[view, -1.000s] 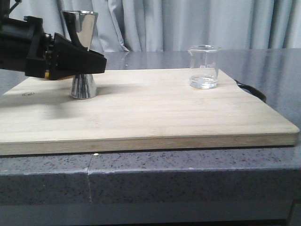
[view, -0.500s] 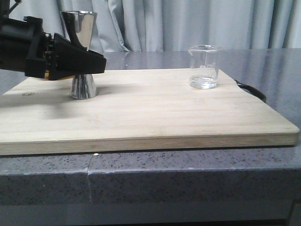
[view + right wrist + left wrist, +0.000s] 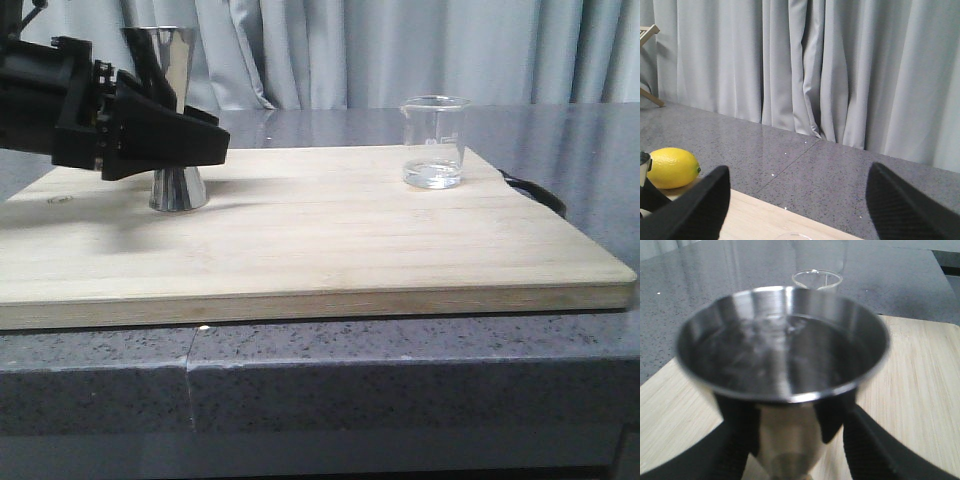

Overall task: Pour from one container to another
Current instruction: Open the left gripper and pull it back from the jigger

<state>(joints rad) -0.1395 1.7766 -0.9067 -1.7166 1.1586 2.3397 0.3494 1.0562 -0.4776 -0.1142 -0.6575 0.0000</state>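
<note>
The steel hourglass jigger stands at the back left of the wooden board, its base on the wood. My left gripper is opening around its waist from the left. In the left wrist view the fingers stand apart on both sides of the jigger, whose upper cup shows a shimmering surface inside. The clear glass beaker stands apart at the back right with a little clear liquid at its bottom; it also shows beyond the jigger as the beaker. My right gripper is open, above the beaker's rim.
A yellow lemon lies at the board's far edge. A black strap sticks out at the board's right side. The board sits on a grey speckled counter, with grey curtains behind.
The jigger's upper cup has shifted slightly left and looks narrower, as if turned or tipped. The left fingers have opened around its waist. The beaker has not moved.
</note>
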